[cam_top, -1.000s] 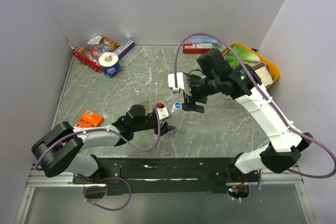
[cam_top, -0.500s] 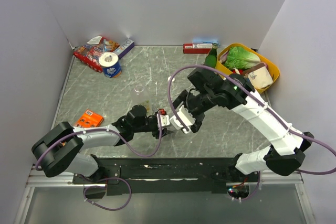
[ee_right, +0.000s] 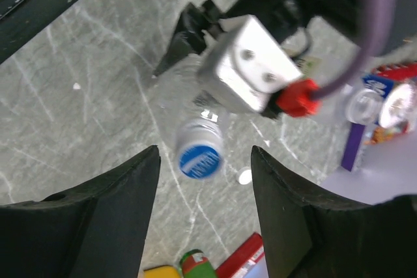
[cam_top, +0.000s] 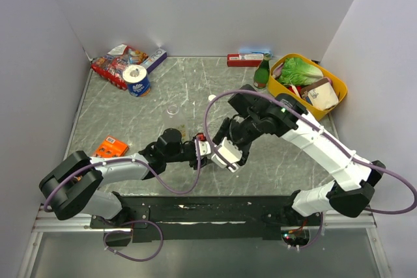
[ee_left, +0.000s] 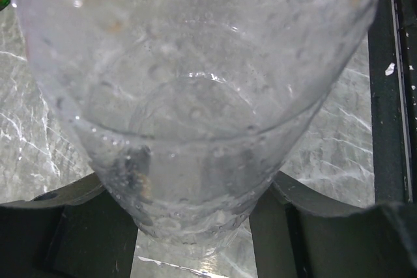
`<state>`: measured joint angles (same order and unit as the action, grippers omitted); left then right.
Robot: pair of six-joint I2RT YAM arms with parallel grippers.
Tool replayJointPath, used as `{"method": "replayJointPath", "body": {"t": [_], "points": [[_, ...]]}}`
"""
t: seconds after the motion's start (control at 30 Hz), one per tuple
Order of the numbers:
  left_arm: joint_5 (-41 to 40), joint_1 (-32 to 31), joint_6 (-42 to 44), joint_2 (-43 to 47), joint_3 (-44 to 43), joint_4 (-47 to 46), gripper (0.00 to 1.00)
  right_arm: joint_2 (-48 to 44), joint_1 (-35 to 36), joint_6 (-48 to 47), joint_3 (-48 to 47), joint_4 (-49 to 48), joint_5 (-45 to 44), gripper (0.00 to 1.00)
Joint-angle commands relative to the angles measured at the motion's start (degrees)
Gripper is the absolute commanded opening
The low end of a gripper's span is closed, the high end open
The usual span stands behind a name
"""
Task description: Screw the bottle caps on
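Note:
My left gripper [ee_left: 195, 222] is shut on a clear plastic bottle [ee_left: 195, 96] that fills the left wrist view. In the right wrist view that bottle points up at the camera with a blue cap [ee_right: 199, 154] on its neck. My right gripper [ee_right: 205, 154] is open, a finger on each side of the blue cap with gaps showing. A white cap [ee_right: 245, 176] lies loose on the table beside it. In the top view my right wrist [cam_top: 229, 153] hangs over the left gripper [cam_top: 199, 151] and hides bottle and cap. A second small clear bottle [cam_top: 172, 109] stands further back.
A tall green glass bottle [cam_top: 261, 73] stands by a yellow basket [cam_top: 333, 80] of groceries at the back right. A red box [cam_top: 244, 60] lies at the back wall. A tape roll [cam_top: 137, 80] and snack packets [cam_top: 117, 63] are back left, an orange box [cam_top: 109, 146] near left.
My right wrist has swung down and left until it hangs over the bottle in my left gripper, and its jaws have narrowed. The left arm has barely moved.

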<state>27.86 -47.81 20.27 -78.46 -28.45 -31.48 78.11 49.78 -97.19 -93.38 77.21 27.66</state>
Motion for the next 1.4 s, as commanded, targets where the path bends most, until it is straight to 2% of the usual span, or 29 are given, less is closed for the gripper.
{"method": "replayJointPath", "body": {"t": [0.0, 0.5, 0.7, 0.73, 0.8, 0.9, 1.07, 1.1, 1.2, 1.33, 1.37], "points": [[2.1, 0.4, 0.6, 0.1, -2.1, -1.8, 0.01, -1.8, 0.7, -1.7, 2.0, 12.9, -0.5, 0.64], [2.2, 0.5, 1.2, -0.2, -2.4, -2.0, 0.01, 1.0, 0.7, 3.1, -0.8, 12.9, -0.6, 0.50], [1.2, 0.5, 1.9, 0.2, -2.1, -2.5, 0.01, 2.8, 0.6, 7.5, -0.7, 12.4, -0.8, 0.37], [0.7, 0.5, 1.9, 0.4, -2.0, -2.7, 0.01, 3.5, 0.5, 10.5, -0.8, 12.1, -0.8, 0.33], [-0.7, 0.5, 1.4, 0.6, -1.5, -4.2, 0.01, 5.0, -0.7, 14.7, -1.8, 10.6, 0.3, 0.31], [-4.1, 0.5, -2.1, 0.7, -1.1, -8.4, 0.01, 7.0, -3.4, 27.6, -2.9, 7.5, 2.9, 0.26], [-14.6, 0.3, -12.5, 0.1, -1.7, -14.2, 0.01, 11.4, -8.4, 47.4, -8.2, 3.6, 5.8, 0.21], [-17.7, 0.0, -13.3, -0.1, -2.7, -13.9, 0.01, 13.3, -9.1, 54.4, -9.2, 2.5, 5.6, 0.19], [-22.9, -0.8, -16.3, -1.6, -5.3, -12.1, 0.01, 17.1, -11.5, 66.9, -14.0, 2.9, 6.1, 0.17], [-25.5, -0.9, -19.8, -3.0, -8.3, -9.0, 0.01, 15.7, -11.3, 74.0, -11.1, -0.8, 6.4, 0.17], [-25.7, -0.9, -23.4, -3.3, -8.7, -8.4, 0.01, 15.8, -11.2, 75.3, -10.2, -0.9, 5.9, 0.17]]}}
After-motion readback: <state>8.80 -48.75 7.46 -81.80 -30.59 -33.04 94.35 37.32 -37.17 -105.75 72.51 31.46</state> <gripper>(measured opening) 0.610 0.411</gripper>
